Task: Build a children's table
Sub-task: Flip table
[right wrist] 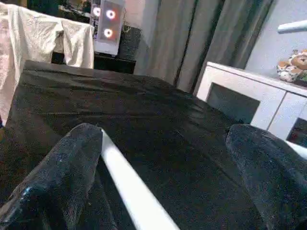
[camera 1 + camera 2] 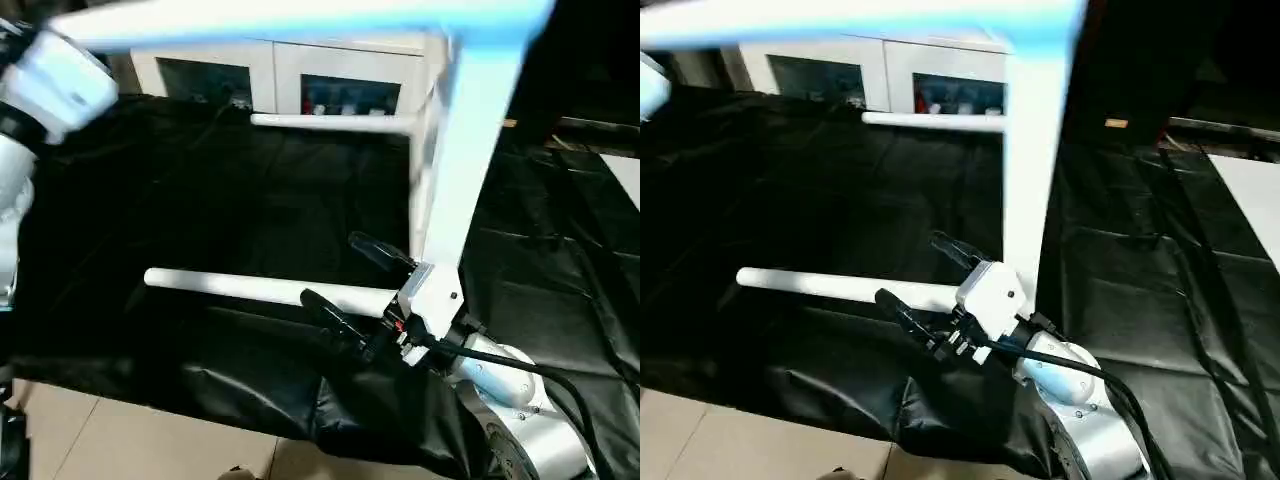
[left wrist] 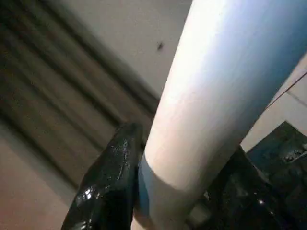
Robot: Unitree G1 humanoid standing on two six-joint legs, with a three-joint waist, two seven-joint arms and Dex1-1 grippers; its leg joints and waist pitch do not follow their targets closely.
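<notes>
Surface: black sheet (image 2: 200, 200) we work over.
Left pincer (image 3: 158, 191): clamped on table leg (image 3: 216, 86).
Right pincer (image 2: 925, 290): wide open, empty.
Handling: we judge the legs light, stiff, slippery; grip mid-tube.

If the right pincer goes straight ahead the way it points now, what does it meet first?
Probably the long white plastic tube leg lying on the black cloth. It already runs between the open right pincer's fingers. Beyond it only cloth shows; depth is uncertain.
</notes>
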